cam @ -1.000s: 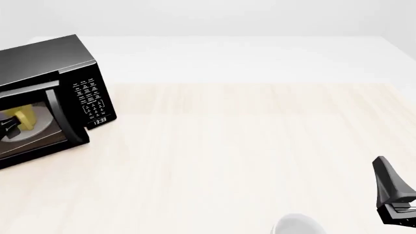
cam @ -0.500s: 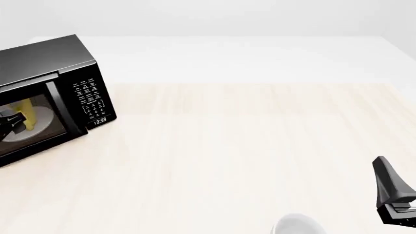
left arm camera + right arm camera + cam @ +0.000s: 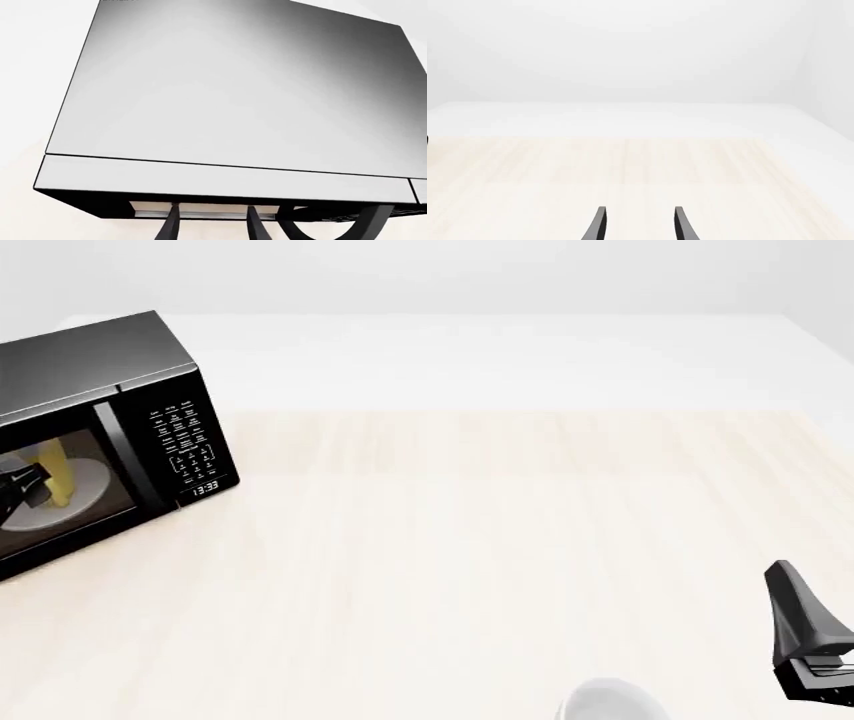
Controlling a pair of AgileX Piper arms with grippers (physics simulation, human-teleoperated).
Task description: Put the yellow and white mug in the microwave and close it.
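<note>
Sitting at the far left of the table [image 3: 507, 540], the microwave [image 3: 94, 360] shows its black top and its keypad face with white buttons and a small clock display to the front camera. Through the glass of its door [image 3: 67, 490] you can see the yellow and white mug [image 3: 54, 475] standing inside on the white turntable plate [image 3: 87, 502], a yellow strip of it showing. The door looks nearly flush with the keypad panel; whether it is fully latched cannot be told from here.

Over on the left edge of that view, a dark piece of the left gripper [image 3: 19, 483] sits against the door front. The left wrist camera looks down across the microwave's glossy top and front edge, and the left gripper's 2 fingers [image 3: 168, 225] stand apart with nothing between them, their tips just at the door's upper edge.

Down at the right, the right gripper [image 3: 801, 625] hangs low over the near right corner of the table, well apart from the microwave. Its wrist camera shows 2 slim fingertips [image 3: 598, 225] spread apart over bare pale wood, holding nothing.

A plain white rounded object [image 3: 611, 702] peeks in at the bottom edge of the front view, near the right gripper.
</note>
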